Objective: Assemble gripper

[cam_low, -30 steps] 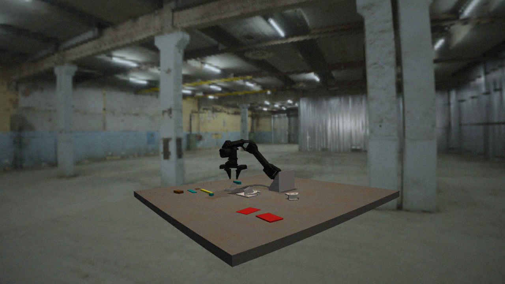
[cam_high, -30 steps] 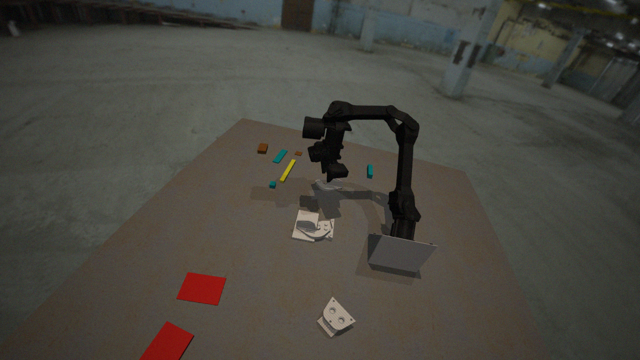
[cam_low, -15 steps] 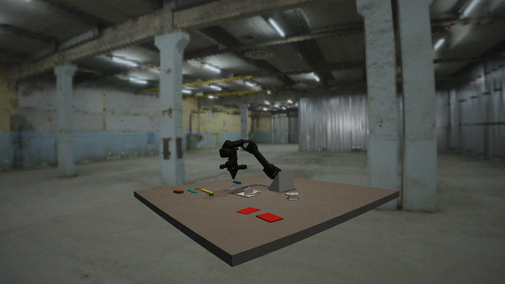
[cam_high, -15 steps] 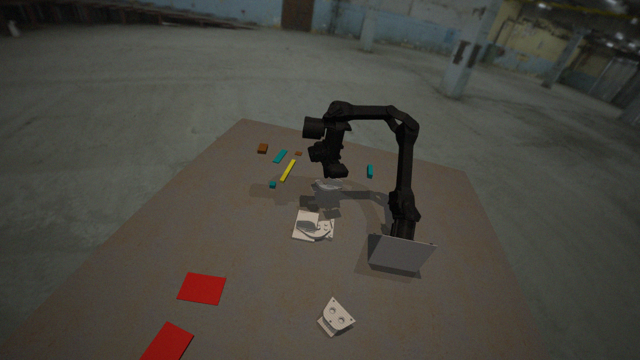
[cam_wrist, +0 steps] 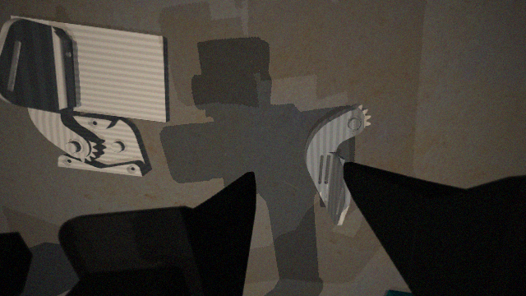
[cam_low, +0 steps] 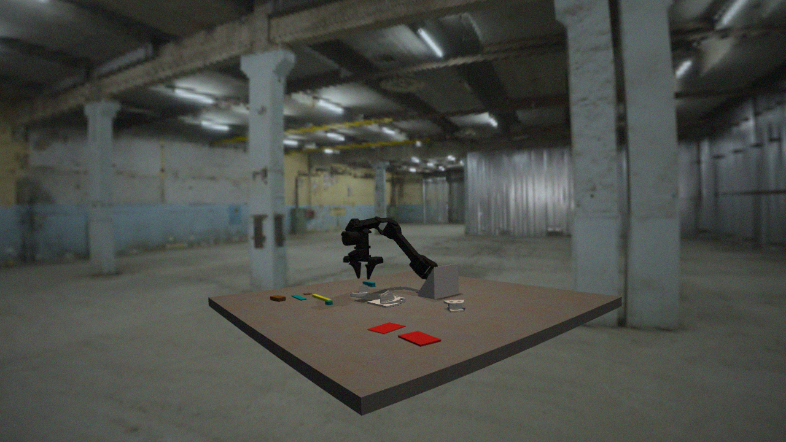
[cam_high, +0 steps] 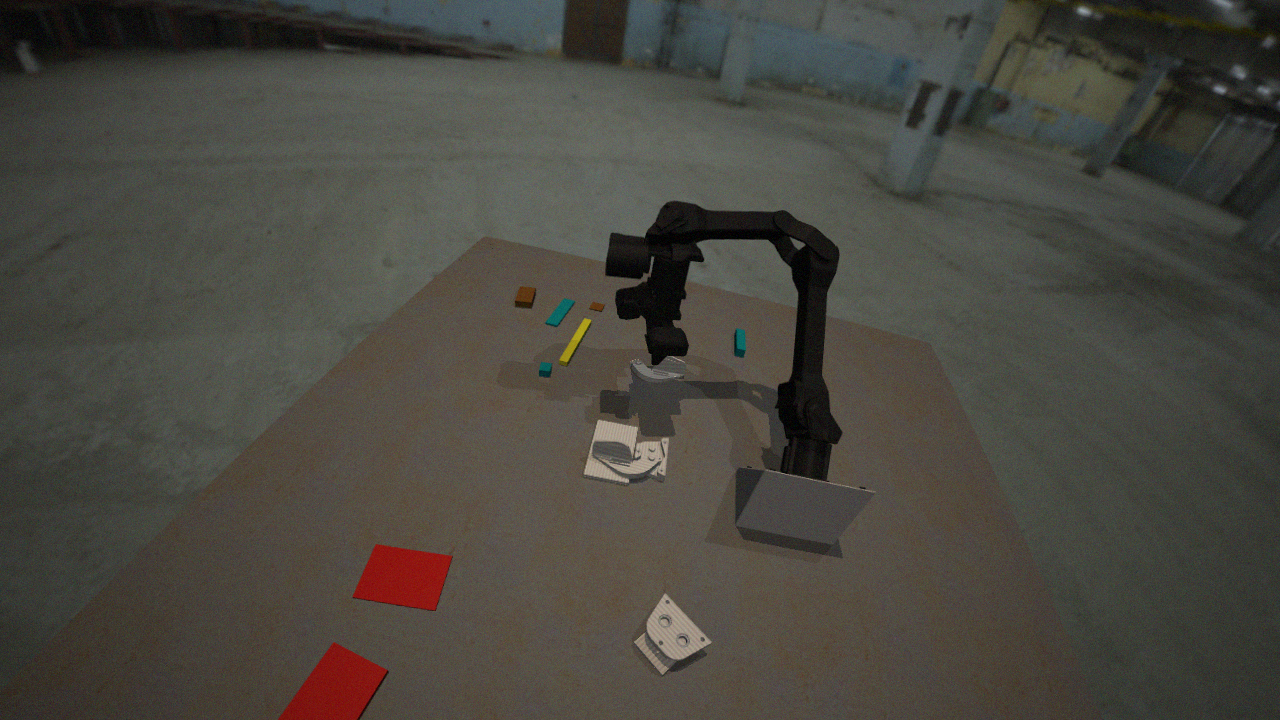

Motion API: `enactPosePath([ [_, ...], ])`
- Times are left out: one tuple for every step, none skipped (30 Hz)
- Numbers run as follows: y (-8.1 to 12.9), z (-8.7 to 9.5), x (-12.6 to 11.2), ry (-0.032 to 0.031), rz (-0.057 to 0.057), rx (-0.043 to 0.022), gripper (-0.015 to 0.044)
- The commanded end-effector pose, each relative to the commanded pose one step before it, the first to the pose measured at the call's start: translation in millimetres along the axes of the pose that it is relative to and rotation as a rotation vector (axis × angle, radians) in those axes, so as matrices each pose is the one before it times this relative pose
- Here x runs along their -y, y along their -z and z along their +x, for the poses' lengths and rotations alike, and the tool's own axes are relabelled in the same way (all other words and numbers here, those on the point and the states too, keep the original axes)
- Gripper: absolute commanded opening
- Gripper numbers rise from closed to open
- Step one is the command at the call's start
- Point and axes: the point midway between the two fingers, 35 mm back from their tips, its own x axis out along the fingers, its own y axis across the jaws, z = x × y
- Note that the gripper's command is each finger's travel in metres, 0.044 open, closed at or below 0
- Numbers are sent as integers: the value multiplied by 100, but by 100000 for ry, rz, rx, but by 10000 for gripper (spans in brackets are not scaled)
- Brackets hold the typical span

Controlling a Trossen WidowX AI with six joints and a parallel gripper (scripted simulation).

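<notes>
My gripper (cam_high: 659, 357) (cam_low: 363, 278) (cam_wrist: 298, 174) is partly open and empty, above the loose jaw. This pale jaw (cam_high: 657, 369) (cam_wrist: 325, 141) lies on the table beneath the right finger, its teeth pointing away from the base in the wrist view. The gripper base (cam_wrist: 133, 137) is at left in the wrist view, with one bare pin (cam_wrist: 117, 146). The other jaw (cam_high: 641, 471) (cam_wrist: 49, 127) sits at the base's other pin, its teeth toward the bare one. The housing plate (cam_high: 677, 626) (cam_low: 454, 301), with two holes, stands apart near the front.
A flat ribbed slab (cam_high: 597, 470) (cam_wrist: 123, 70) lies beside the base, under the fitted jaw's raised pad. A grey wedge (cam_high: 796, 510) (cam_low: 446, 281) stands by the arm's foot. A yellow bar (cam_high: 575, 342), teal blocks, orange blocks and two red plates (cam_high: 402, 577) (cam_low: 419, 337) lie around.
</notes>
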Motion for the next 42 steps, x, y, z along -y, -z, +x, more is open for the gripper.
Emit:
enactPosePath([
  [163, -134, 211, 70, 10475, 269, 341],
  [28, -11, 35, -1, 2919, 2, 368],
  [27, -11, 35, -1, 2919, 2, 394],
  [26, -11, 36, -1, 2919, 2, 420],
  [25, -11, 37, -1, 2919, 2, 440],
  [24, -11, 37, -1, 2919, 2, 440],
  [23, -11, 38, -1, 2919, 2, 440],
  [21, -11, 39, -1, 2919, 2, 440],
  [20, -11, 39, -1, 2918, 1, 440],
  [19, -11, 40, -1, 2918, 1, 440],
  [18, -11, 40, -1, 2918, 1, 440],
  [17, -11, 41, -1, 2918, 1, 440],
  [16, -11, 41, -1, 2918, 1, 440],
  [15, -11, 42, -1, 2918, 1, 440],
  [14, -11, 42, -1, 2918, 1, 440],
  [12, -11, 43, -1, 2918, 1, 440],
  [11, -11, 43, -1, 2918, 1, 440],
  [10, -11, 43, -1, 2918, 1, 440],
  [9, -11, 43, -1, 2918, 1, 440],
  [8, -11, 44, -1, 2918, 1, 440],
  [6, -11, 44, -1, 2918, 1, 440],
  [5, -11, 44, -1, 2918, 1, 440],
  [4, -10, 44, -1, 2918, 1, 440],
  [3, -10, 44, -1, 2918, 1, 440],
  [2, -10, 44, -1, 2918, 1, 440],
  [0, -10, 44, -1, 2918, 1, 440],
  [-1, -10, 44, -1, 2918, 1, 440],
  [-2, -10, 44, -1, 2918, 1, 440],
  [-3, -10, 44, -1, 2918, 1, 440],
  [-5, -10, 44, -1, 2918, 1, 440],
  [-6, -10, 44, -1, 2918, 1, 440],
  [-7, -10, 44, -1, 2918, 1, 440],
  [-8, -10, 44, -1, 2918, 1, 440],
  [-9, -10, 43, -1, 2918, 1, 440],
  [-11, -10, 43, -1, 2918, 1, 440],
  [-12, -10, 43, -1, 2918, 1, 440],
  [-13, -10, 42, -1, 2918, 1, 440],
  [-14, -10, 42, -1, 2918, 1, 440],
  [-15, -10, 42, -1, 2918, 1, 440],
  [-16, -10, 41, -1, 2918, 1, 440],
  [-18, -10, 41, -1, 2918, 1, 440],
  [-19, -10, 40, -1, 2918, 1, 440],
])
